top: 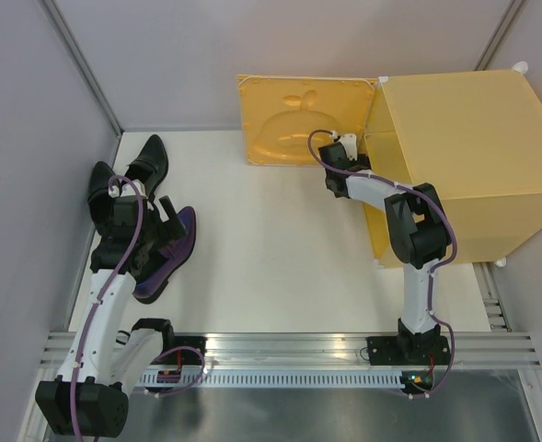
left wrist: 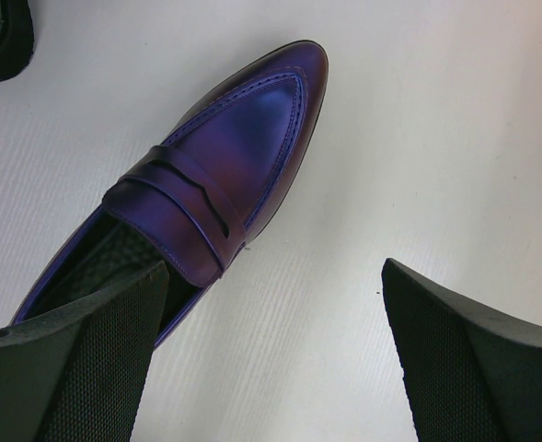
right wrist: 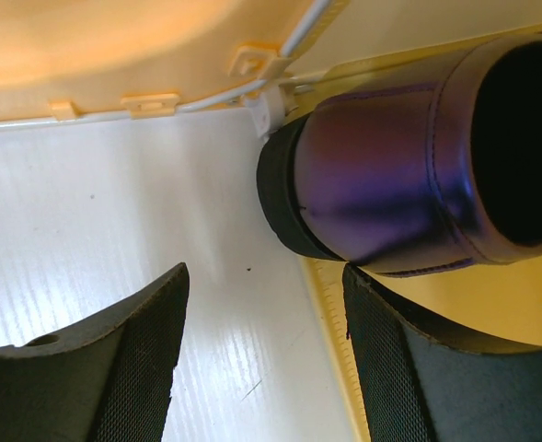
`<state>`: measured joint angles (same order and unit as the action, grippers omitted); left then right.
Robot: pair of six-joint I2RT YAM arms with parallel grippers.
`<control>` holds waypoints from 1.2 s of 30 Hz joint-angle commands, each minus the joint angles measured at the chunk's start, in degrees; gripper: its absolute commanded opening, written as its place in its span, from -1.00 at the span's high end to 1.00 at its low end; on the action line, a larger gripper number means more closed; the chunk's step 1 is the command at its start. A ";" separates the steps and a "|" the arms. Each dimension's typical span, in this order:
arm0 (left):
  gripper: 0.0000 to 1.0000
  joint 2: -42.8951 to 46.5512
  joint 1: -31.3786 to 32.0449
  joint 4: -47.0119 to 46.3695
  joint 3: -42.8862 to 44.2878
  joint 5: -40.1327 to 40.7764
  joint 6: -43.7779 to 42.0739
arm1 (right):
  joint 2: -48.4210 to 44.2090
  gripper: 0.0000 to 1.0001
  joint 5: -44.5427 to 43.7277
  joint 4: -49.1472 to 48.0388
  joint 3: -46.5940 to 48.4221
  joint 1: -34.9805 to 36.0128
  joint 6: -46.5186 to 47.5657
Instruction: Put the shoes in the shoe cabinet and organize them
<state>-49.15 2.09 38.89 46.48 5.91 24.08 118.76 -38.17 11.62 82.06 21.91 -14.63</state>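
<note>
A shiny purple shoe lies on the white table, toe pointing away. My left gripper hangs open above it; its left finger is over the shoe's dark inside and the right one is over bare table. In the top view that gripper covers part of this shoe. Two black shoes lie behind it. My right gripper is open at the yellow shoe cabinet's mouth. A second purple shoe's heel rests on the cabinet's front edge, just beyond the right fingertip.
The cabinet door stands swung open to the left, clear of the back wall, and its hinge edge fills the top of the right wrist view. Grey walls close off the table's left and back. A black shoe's edge shows at the left wrist view's corner.
</note>
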 commanded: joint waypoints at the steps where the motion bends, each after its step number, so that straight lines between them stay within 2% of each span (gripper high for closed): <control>1: -1.00 -0.07 -0.15 -1.54 -0.07 0.77 -2.54 | -4.33 -0.44 3.89 -3.00 0.73 -0.20 2.32; 3: -0.99 -0.07 -0.15 -1.54 -0.07 0.77 -2.54 | -3.89 -0.44 7.65 -3.00 1.87 0.24 3.64; 9: -1.00 -0.25 -0.15 -1.45 -0.07 0.77 -2.46 | -2.14 -0.43 11.10 -3.62 3.89 1.20 4.88; 20: -1.00 -0.42 -0.15 -1.54 0.02 0.86 -2.54 | 4.55 -0.43 2.41 -1.52 9.34 -0.11 5.67; 28: -1.00 -0.34 -0.15 -1.45 0.02 0.94 -2.54 | 3.23 -0.43 -4.80 -0.80 7.77 -1.61 5.32; 36: -1.00 -0.25 -0.15 -1.45 -0.07 1.12 -2.46 | 2.01 -0.43 -5.33 -0.98 6.62 -2.66 4.79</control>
<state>-49.52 2.09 38.89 46.48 5.93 24.08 122.80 -39.05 11.16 89.38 21.23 -9.67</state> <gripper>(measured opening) 0.995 0.715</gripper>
